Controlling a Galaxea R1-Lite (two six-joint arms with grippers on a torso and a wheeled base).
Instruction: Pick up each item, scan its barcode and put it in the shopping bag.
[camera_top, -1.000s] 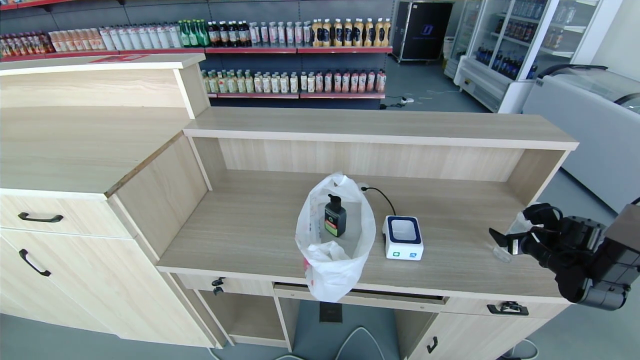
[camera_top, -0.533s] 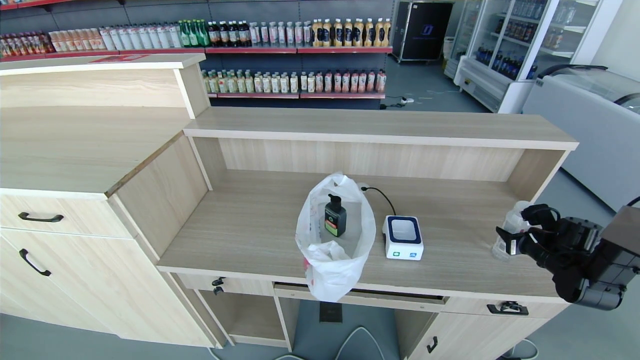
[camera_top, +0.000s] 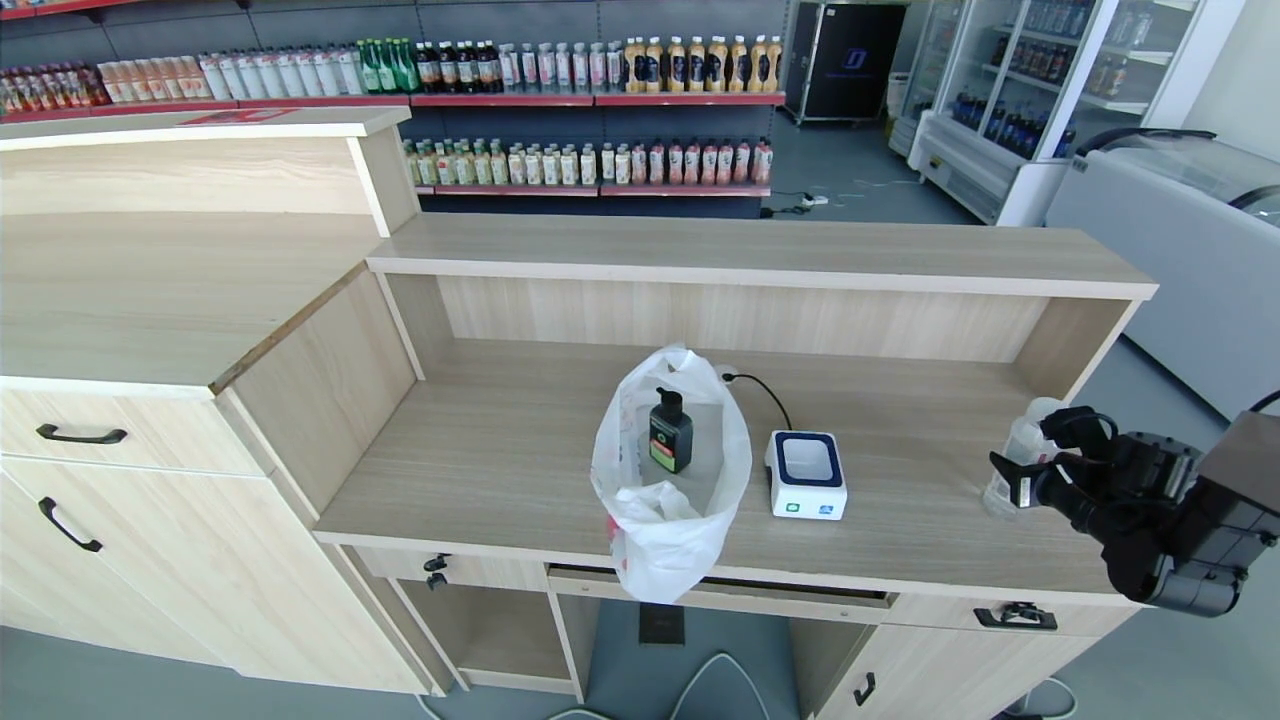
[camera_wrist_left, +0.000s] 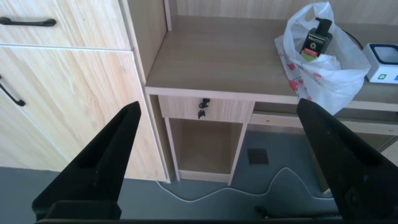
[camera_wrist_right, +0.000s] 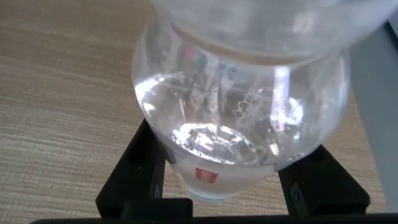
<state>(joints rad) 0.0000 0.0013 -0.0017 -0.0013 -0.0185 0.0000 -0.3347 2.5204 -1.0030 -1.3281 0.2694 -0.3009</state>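
Note:
A clear plastic bottle (camera_top: 1016, 455) stands tilted near the counter's right end, between the fingers of my right gripper (camera_top: 1022, 478), which is shut on it. In the right wrist view the bottle (camera_wrist_right: 236, 118) sits between the black fingers (camera_wrist_right: 140, 171), on the wood. A white shopping bag (camera_top: 660, 550) stands open mid-counter with a black pump bottle (camera_top: 670, 432) inside. The white barcode scanner (camera_top: 806, 474) sits right of the bag. My left gripper (camera_wrist_left: 217, 162) hangs open and holds nothing, high and left of the counter, facing the bag (camera_wrist_left: 336, 74) and the pump bottle (camera_wrist_left: 314, 38).
The counter (camera_top: 900, 430) has a raised back shelf and side walls. The scanner's black cable (camera_top: 762, 392) runs toward the back. Drawers and an open cubby (camera_wrist_left: 205, 146) lie below the counter top. A taller counter (camera_top: 150, 290) stands at the left.
The clear bottle still stands on the counter, and the right gripper has closed on it. The right gripper shifted slightly. Bag and scanner are unmoved.

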